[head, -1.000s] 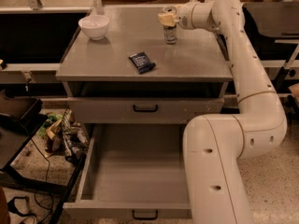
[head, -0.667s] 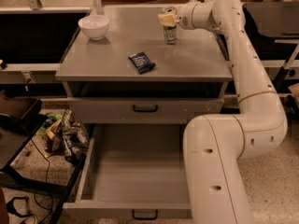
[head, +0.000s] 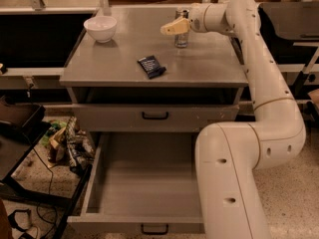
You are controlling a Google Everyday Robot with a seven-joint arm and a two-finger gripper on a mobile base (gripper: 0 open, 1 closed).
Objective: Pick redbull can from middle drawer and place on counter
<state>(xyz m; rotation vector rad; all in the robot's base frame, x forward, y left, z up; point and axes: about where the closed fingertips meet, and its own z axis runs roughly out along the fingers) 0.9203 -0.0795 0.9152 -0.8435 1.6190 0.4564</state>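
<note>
The redbull can (head: 181, 38) stands upright on the counter (head: 114, 59), at its back right. My gripper (head: 175, 28) is at the can's upper half, reaching in from the right. One cream finger (head: 169, 29) crosses in front of the can, and the jaws look open around it. The middle drawer (head: 144, 183) is pulled out below, and its box is empty.
A white bowl (head: 100, 28) sits at the counter's back left. A dark blue flat packet (head: 151, 66) lies near the counter's middle. The upper drawer front (head: 154, 116) is closed. My arm (head: 234, 183) stands over the open drawer's right side. Clutter (head: 65, 143) lies on the floor at left.
The near finger has shifted left and toward the camera, away from the can. The can stays upright in the same spot on the counter.
</note>
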